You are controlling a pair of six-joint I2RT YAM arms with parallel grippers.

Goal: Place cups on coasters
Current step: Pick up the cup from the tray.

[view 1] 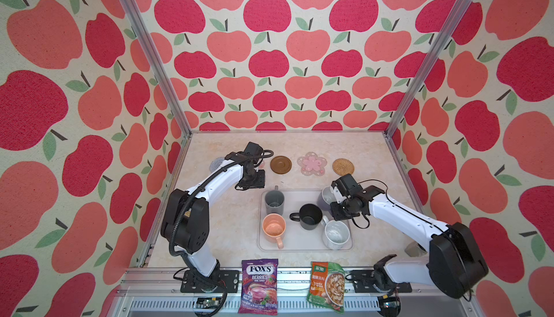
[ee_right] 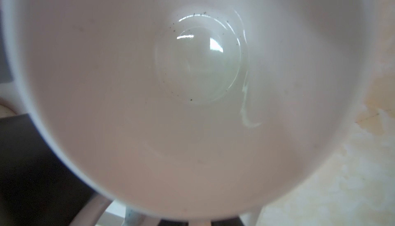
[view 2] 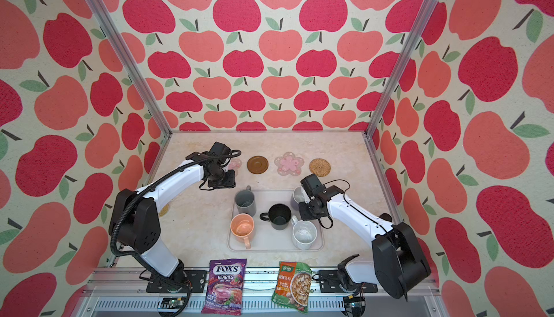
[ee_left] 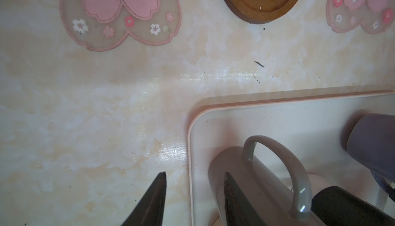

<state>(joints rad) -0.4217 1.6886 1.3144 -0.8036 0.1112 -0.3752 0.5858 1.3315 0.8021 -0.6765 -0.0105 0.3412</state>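
Right end effector (view 1: 332,199) is at the near side of the rim of the lavender mug (view 1: 323,201), which is in the far right corner of the pale tray (view 1: 302,239). Its wrist view looks directly into the white inside of this mug. I cannot tell if the jaws press on the wall or are only beside it.

Left end effector (ee_left: 195,173) hangs above the far left corner of the tray. Its jaws are moderately apart and hold nothing. One fingertip is over the bench (view 1: 227,225), the second is over the tall grey mug (view 1: 274,202).

All five mugs are on the tray: the tall grey mug far left, the peach mug (view 1: 273,228) near left, the black mug (view 1: 310,216) in the middle, the speckled white mug (view 1: 336,234) near right.

The coasters lie in one row on the far part of the bench, apart from the tray. From left they are the blue-grey coaster (view 1: 217,164), partly hidden by the left arm, the first flower coaster (ee_left: 119,11), the brown disc (view 1: 281,165), the second flower coaster (view 1: 311,164) and the rattan coaster (view 1: 343,167).
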